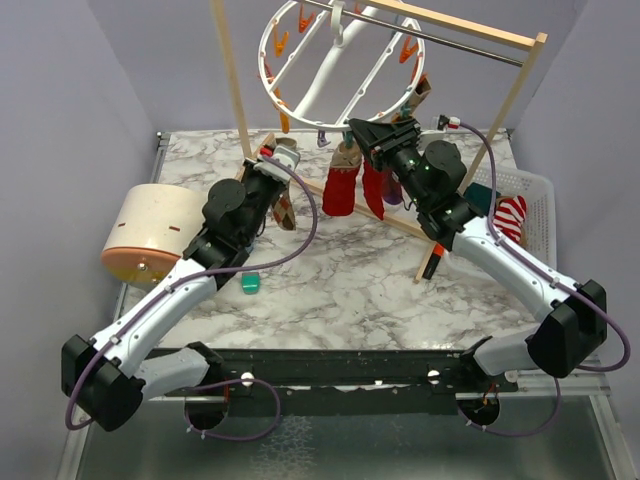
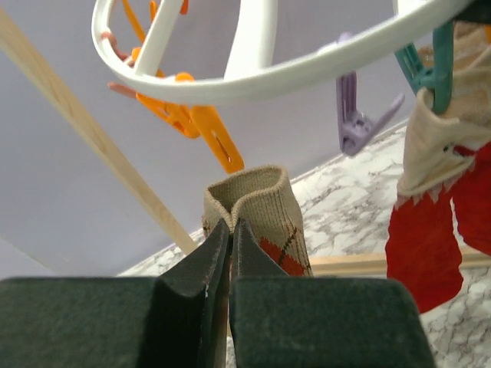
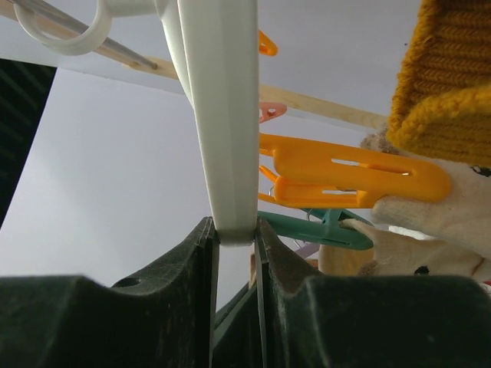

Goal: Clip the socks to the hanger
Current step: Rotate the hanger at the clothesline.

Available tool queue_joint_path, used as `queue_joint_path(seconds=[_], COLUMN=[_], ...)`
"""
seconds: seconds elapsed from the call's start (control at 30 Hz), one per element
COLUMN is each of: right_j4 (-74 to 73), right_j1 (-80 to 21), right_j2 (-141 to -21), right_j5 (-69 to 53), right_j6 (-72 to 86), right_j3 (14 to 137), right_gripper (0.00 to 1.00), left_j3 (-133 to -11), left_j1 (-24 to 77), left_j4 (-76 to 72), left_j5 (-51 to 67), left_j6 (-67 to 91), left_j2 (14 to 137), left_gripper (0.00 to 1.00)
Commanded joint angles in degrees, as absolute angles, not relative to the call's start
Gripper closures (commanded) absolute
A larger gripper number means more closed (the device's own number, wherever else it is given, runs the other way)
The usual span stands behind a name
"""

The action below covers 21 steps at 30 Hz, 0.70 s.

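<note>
Left tool (image 2: pixel 229 230) is pinched shut on the cuff of a tan argyle sock (image 2: pixel 265 203). It holds the sock upright just under the hanger's (image 2: pixel 253 83) white rim, below an orange clip (image 2: pixel 215 138). Its arm reaches forward from the near bench (image 1: pixel 350 270) edge, with the forearm rising toward the hanger. Right tool (image 3: pixel 234 230) is clamped from below on the hanger's white plastic at its lower edge, its arm bent at the elbow and angled up and inward. Two red socks with tan cuffs (image 1: pixel 340 185) hang clipped beneath the hanger, between both tools. Right of the hanger, a white basket (image 1: pixel 545 190) holds a red-white striped sock (image 1: pixel 510 215) and a dark teal sock (image 1: pixel 485 195).
</note>
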State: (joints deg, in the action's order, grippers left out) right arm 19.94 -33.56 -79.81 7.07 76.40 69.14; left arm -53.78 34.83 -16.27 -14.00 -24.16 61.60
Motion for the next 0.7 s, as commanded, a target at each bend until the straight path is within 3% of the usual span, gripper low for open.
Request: queue_joint_path(seconds=[0.0, 0.53, 0.67], right_j4=[17.96, 11.79, 9.79], right_j1=[-32.72, -32.11, -31.87], right_j2=[-77.59, -74.42, -73.71], right_j5=[9.92, 9.13, 9.31], right_j6=[74.09, 67.87, 67.12], right_j3=[69.03, 69.96, 70.92], right_gripper=[0.72, 0.68, 0.58], left_j3=[-60.51, -70.40, -69.47], left_j1=[34.32, 33.49, 33.49], left_j4=[-21.21, -23.99, -23.99], left_j5=[-14.17, -7.45, -5.08], left_j6=[-23.43, -22.19, -21.57], left_j2=[66.13, 76.42, 76.30], left_gripper=[1.00, 1.00, 1.00])
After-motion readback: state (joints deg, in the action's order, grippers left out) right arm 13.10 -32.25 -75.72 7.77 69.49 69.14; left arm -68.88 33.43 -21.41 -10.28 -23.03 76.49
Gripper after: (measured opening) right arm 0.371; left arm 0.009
